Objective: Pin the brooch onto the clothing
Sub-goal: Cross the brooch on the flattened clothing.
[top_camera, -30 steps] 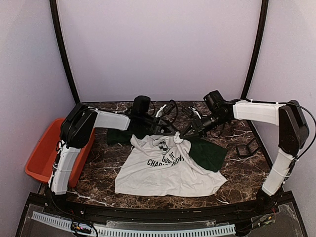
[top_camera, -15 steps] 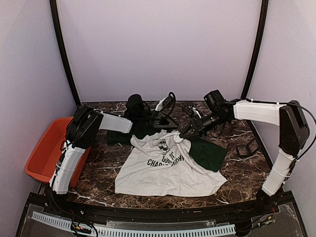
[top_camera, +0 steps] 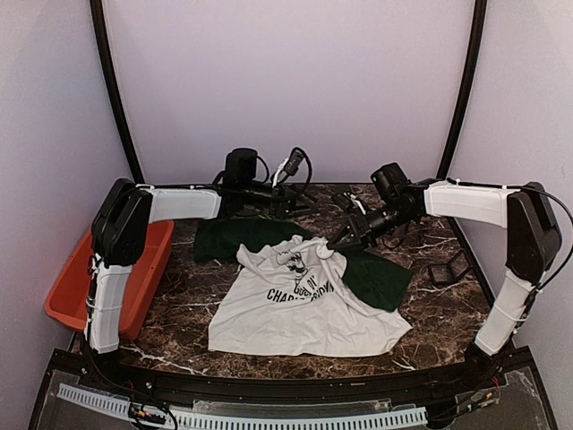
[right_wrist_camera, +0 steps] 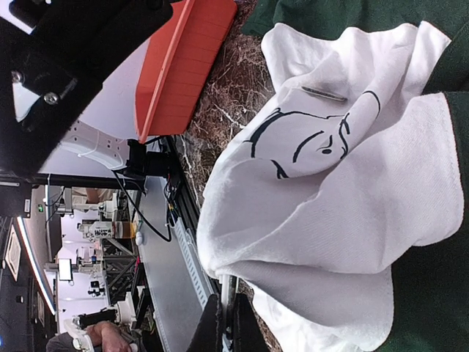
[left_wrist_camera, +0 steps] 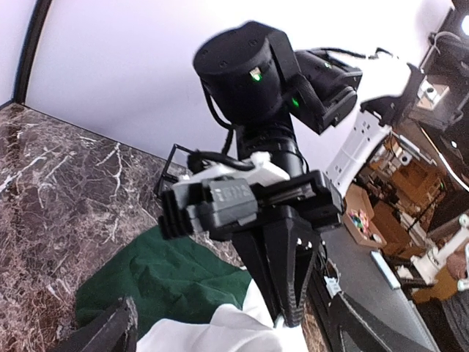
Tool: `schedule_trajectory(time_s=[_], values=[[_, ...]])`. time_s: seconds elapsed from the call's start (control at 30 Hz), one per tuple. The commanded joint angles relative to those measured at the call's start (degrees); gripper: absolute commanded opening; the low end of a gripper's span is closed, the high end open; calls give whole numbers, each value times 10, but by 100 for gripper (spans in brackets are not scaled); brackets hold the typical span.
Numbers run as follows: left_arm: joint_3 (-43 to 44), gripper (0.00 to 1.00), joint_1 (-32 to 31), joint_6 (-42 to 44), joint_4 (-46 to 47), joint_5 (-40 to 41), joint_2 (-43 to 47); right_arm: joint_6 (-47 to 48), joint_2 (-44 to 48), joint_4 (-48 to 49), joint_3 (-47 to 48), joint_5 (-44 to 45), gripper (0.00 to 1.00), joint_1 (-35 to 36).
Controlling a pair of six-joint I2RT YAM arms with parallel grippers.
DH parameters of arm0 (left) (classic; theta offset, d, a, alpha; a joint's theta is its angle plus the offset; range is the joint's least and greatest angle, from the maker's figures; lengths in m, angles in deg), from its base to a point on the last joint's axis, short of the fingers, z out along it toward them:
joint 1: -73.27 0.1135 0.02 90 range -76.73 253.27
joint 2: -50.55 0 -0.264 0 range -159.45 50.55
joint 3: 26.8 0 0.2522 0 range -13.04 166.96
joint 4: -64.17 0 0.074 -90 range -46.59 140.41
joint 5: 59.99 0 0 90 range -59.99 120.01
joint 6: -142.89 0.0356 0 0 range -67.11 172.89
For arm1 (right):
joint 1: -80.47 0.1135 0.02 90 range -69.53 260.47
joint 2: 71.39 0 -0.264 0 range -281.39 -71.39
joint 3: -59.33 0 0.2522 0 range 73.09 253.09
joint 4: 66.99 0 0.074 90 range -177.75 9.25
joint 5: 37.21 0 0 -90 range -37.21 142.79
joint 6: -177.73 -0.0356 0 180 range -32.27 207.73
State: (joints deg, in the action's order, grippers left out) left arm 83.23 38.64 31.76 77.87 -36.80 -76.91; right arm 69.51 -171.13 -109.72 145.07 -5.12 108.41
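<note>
The right gripper (top_camera: 335, 245), just right of centre in the top view, has its jaws pressed together on a raised fold of the T-shirt (top_camera: 304, 309) near the collar, and the white cloth peaks up to its tips. The left gripper (left_wrist_camera: 234, 331) hangs above the far side of the table (top_camera: 179, 313), upper centre of that view. Its fingers (left_wrist_camera: 110, 330) are spread wide with nothing between them. The shirt lies spread in the middle of the table, print upward. In the upper right of the right wrist view, a thin metal bar (right_wrist_camera: 323, 93) sits on the white cloth above the printed face. I judge this is the brooch, so the pinning seems mostly done. Whether its clasp is closed I cannot tell. What remains is to release the fold.
</note>
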Motion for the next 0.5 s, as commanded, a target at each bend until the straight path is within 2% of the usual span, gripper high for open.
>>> schedule_trajectory(time_s=[0.0,0.03,0.07,0.13,0.2,0.47], values=[[37,90,-8,223,-249,-68,11,9,20,-7,13,0,0,-4],[60,91,-10,272,-310,-67,11,10,20,-7,13,0,0,-4],[72,93,-12,369,-416,-48,12,10,20,-8,13,0,0,-4],[94,95,-20,465,-515,-11,16,10,18,-9,15,-5,0,-5],[100,97,-27,496,-545,9,17,11,15,-10,21,-10,0,-5],[123,94,-51,534,-598,36,-5,12,7,-15,30,-16,0,-5]])
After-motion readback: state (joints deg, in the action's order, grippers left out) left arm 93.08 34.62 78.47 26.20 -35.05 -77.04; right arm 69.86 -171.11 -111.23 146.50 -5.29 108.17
